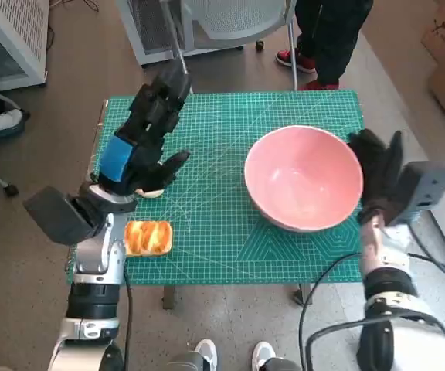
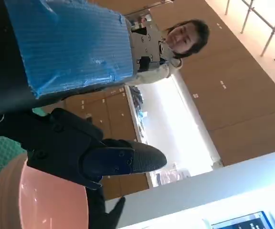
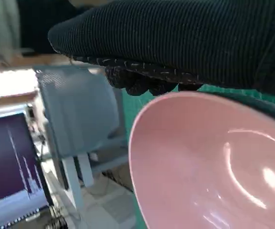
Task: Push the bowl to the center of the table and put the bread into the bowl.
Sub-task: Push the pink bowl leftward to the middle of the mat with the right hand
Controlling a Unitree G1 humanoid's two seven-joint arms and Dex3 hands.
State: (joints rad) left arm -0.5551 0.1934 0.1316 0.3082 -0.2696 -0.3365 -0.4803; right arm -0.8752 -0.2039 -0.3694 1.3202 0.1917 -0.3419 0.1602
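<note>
A large pink bowl [image 1: 304, 179] sits right of the middle of the green cutting mat [image 1: 207, 139]. My gloved right hand [image 1: 378, 174] stands against the bowl's right rim, fingers spread upward, holding nothing. The bowl [image 3: 209, 167] fills the lower right of the right wrist view, just under the glove [image 3: 175, 38]. A golden bread roll [image 1: 147, 237] lies near the mat's front left corner. My left hand [image 1: 147, 135] hovers raised over the mat's left side, fingers apart, empty, above and behind the bread. In the left wrist view, the bowl's edge [image 2: 42, 200] shows beneath the fingers [image 2: 109, 160].
The table is small, with floor all round. A white chair [image 1: 230, 19] stands behind the far edge and a person's legs with red shoes [image 1: 307, 62] are at the far right. Feet [image 1: 230, 355] show below the front edge. A person appears in the left wrist view.
</note>
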